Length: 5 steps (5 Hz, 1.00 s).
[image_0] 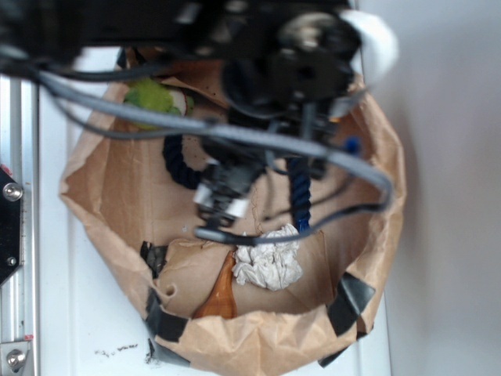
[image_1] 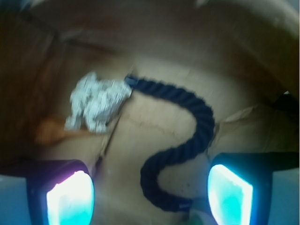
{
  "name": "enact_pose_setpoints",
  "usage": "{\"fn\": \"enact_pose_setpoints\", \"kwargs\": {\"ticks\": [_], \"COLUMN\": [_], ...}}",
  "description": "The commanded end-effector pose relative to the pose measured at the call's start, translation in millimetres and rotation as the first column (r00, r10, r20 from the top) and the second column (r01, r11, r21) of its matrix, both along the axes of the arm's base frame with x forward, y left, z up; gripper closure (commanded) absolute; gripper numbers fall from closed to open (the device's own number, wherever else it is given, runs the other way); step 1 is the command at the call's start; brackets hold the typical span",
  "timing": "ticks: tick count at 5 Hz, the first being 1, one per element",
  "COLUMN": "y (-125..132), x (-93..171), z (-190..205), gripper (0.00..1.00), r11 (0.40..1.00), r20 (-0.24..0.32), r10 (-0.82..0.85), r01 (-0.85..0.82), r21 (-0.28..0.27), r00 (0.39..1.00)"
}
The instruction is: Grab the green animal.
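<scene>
**Lining up on the green animal**

My end effector (image_1: 150, 190) hangs over the paper bin with its two pads spread wide and nothing between them; the wrist view shows bare cardboard floor and the dark blue rope (image_1: 185, 140) curling through the gap. The green animal (image_0: 151, 95) sits at the far rim of the brown paper bin (image_0: 102, 196), tucked against the wall, partly hidden behind the arm's grey cable (image_0: 258, 137). A sliver of green may show at the wrist view's bottom edge, but it is too small to be sure of. So the toy lies off to one side of the end effector, well apart from it.

To do this well, I judge I should travel toward that rim while staying high, keeping the pads spread, and clear the rope so it does not get dragged. The crumpled white paper ball (image_0: 268, 260) is on the opposite side and should be left alone. Descend only once the plush sits centred between the pads.
</scene>
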<state>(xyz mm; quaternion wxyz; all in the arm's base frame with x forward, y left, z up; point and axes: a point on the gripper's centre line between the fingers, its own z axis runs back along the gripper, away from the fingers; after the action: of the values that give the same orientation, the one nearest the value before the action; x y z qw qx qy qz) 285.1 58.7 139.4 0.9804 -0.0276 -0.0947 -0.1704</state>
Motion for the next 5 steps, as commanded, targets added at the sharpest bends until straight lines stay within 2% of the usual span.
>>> {"fn": "enact_pose_setpoints", "kwargs": {"ticks": [1,3,5], "y": [17.3,31.1,39.0], "x": [-7.5,-3.1,-8.8], "z": [-0.2,-15.3,-20.1], "gripper": [0.0,0.0,0.0], "r11": [0.996,0.989,0.979], "r20": [0.078,0.039,-0.076], "r10": [-0.037,-0.014,0.011], "r01": [0.03,0.008,0.005], "r21": [0.085,0.146,0.205], "r00": [0.996,0.999,0.997]}}
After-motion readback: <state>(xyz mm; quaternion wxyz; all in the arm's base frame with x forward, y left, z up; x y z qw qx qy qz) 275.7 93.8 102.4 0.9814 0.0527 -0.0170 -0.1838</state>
